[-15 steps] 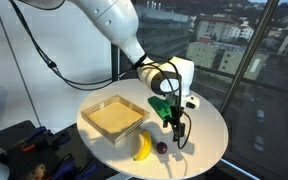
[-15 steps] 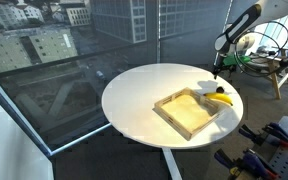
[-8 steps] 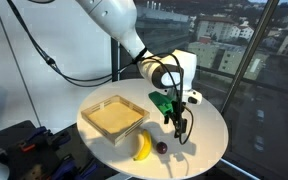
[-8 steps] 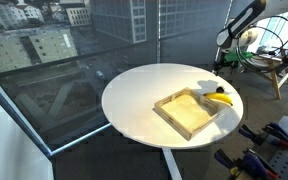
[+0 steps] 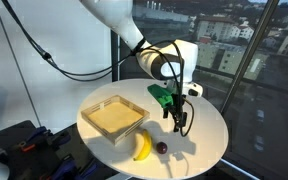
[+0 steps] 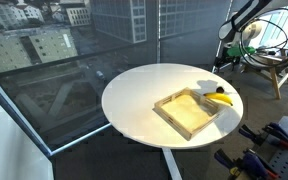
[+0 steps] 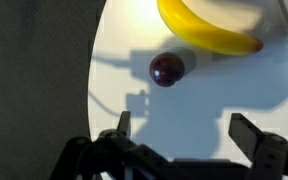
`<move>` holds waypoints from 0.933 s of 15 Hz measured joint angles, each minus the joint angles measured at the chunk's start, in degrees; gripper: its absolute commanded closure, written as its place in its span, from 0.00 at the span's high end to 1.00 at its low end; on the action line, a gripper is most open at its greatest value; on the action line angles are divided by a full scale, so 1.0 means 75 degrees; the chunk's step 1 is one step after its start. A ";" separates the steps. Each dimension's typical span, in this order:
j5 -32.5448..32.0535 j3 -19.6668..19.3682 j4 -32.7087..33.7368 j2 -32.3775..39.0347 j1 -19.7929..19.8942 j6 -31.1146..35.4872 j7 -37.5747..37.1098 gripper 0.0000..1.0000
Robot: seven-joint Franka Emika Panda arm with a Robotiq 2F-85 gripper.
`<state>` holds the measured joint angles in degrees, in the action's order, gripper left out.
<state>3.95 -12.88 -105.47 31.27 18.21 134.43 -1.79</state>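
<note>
Your jaws stand wide open and hold nothing. In the wrist view the two dark fingertips (image 7: 122,124) sit at the lower edge, well apart from each other, with only bare bench between them.

The thing nearest to them is the small dark red round fruit (image 7: 167,68). It lies on the round white bench (image 7: 234,95), ahead of the jaws and roughly in line with the middle of the gap. It is not between the fingertips and nothing touches it.

In an exterior view you can see the same fruit (image 5: 161,147) near the front edge of the bench (image 5: 206,112), with the jaws hanging above the surface just beyond it, pointing down from the white arm (image 5: 134,30).

Just beside the fruit lies a yellow banana (image 5: 142,147), flat on the bench. In the wrist view the banana (image 7: 209,30) curves across the top of the picture, very close to the fruit; you cannot tell from here whether the two touch.

A shallow square wooden tray (image 5: 131,104) sits next to the banana, further in on the bench. In an exterior view the tray (image 6: 171,97) shows with the banana (image 6: 221,98) at its far corner.
</note>
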 measured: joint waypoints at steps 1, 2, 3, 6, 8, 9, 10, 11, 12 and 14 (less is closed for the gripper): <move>0.0000 0.0023 -0.0049 -0.0085 -0.0001 -0.0023 0.0048 1.00; 0.0000 0.0050 -0.0106 -0.0174 -0.0001 -0.0032 0.0121 1.00; 0.0000 0.0079 -0.0168 -0.0258 -0.0002 -0.0035 0.0187 1.00; 0.0000 0.0168 -0.0332 -0.0498 -0.0005 -0.0045 0.0392 1.00; 0.0000 0.0226 -0.0448 -0.0651 -0.0009 -0.0046 0.0501 1.00; 0.0000 0.0254 -0.0506 -0.0722 -0.0014 -0.0046 0.0556 1.00; 0.0000 0.0278 -0.0571 -0.0793 -0.0024 -0.0046 0.0589 1.00; 0.0000 0.0299 -0.0624 -0.0851 -0.0034 -0.0046 0.0608 1.00; 0.0000 0.0320 -0.0676 -0.0909 -0.0043 -0.0046 0.0624 1.00; 0.0000 0.0351 -0.0772 -0.1017 -0.0056 -0.0046 0.0678 1.00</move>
<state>3.95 -10.25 -111.26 23.64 17.79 134.08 3.29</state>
